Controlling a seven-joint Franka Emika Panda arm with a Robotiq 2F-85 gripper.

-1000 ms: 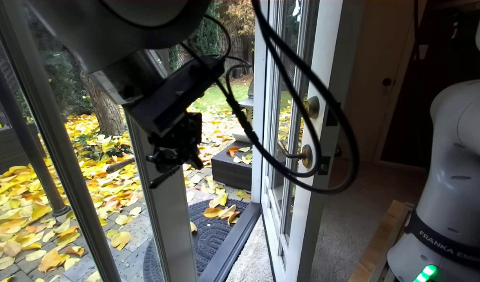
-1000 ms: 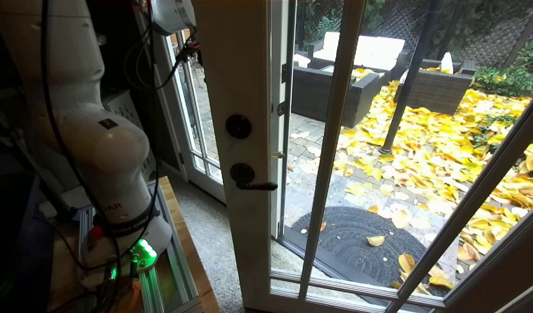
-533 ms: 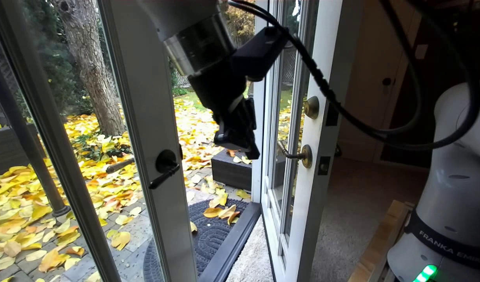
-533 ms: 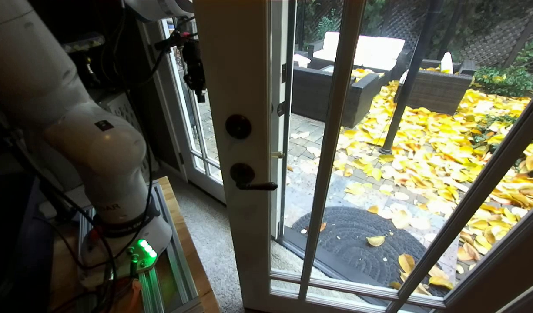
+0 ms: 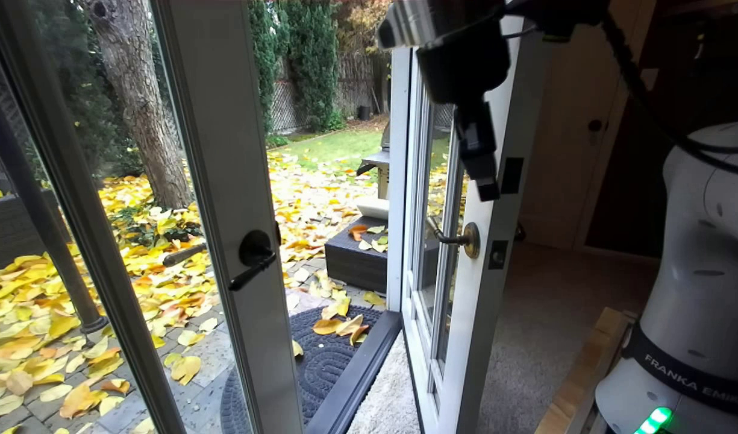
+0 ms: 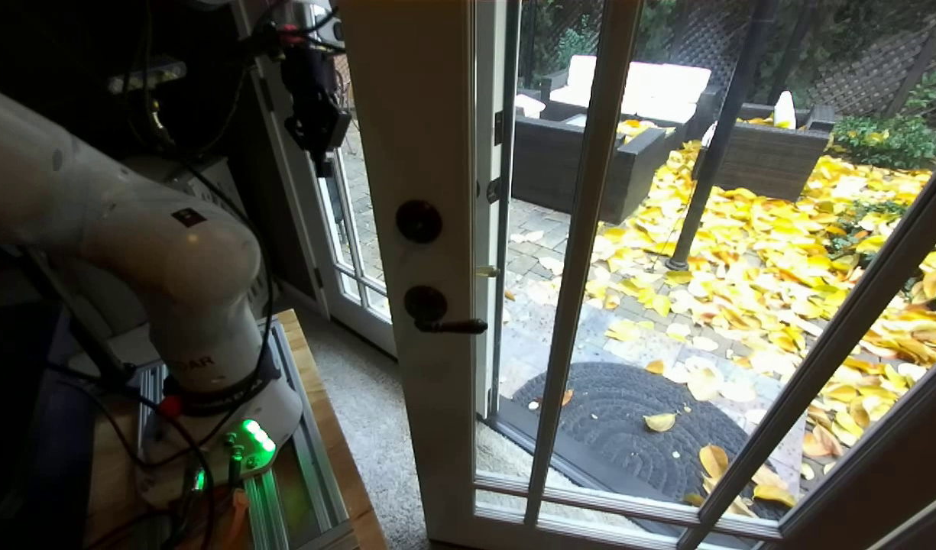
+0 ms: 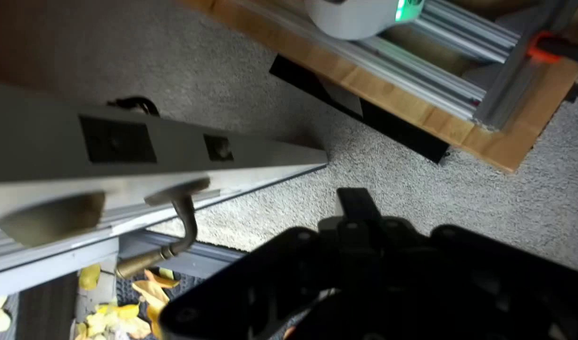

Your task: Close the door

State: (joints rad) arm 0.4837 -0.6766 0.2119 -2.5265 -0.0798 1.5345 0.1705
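The white-framed glass door (image 5: 472, 337) stands ajar, swung inward, its free edge toward the robot. Its brass lever (image 5: 471, 240) faces the camera in an exterior view; its dark lever (image 6: 454, 327) shows in an exterior view. My gripper (image 5: 489, 193) points down in front of the door's upper stile and hides the deadbolt there. It appears left of the door's free edge in an exterior view (image 6: 324, 166). In the wrist view the gripper (image 7: 357, 196) is shut and empty over carpet, right of the door edge (image 7: 180, 148), brass lever (image 7: 187, 217) and deadbolt (image 7: 57, 217). I see no contact.
An unmoving white panel (image 5: 254, 343) with a black lever (image 5: 254, 268) stands opposite the door. A dark threshold (image 5: 359, 371) and a doormat (image 5: 317, 355) lie between them. The robot base (image 6: 242, 397) sits on a wooden platform (image 6: 326, 412) near the door.
My gripper has swung from beside the unmoving panel across the doorway to the door's free edge, now pointing down. The arm has pulled back toward its base. The door has not visibly moved.
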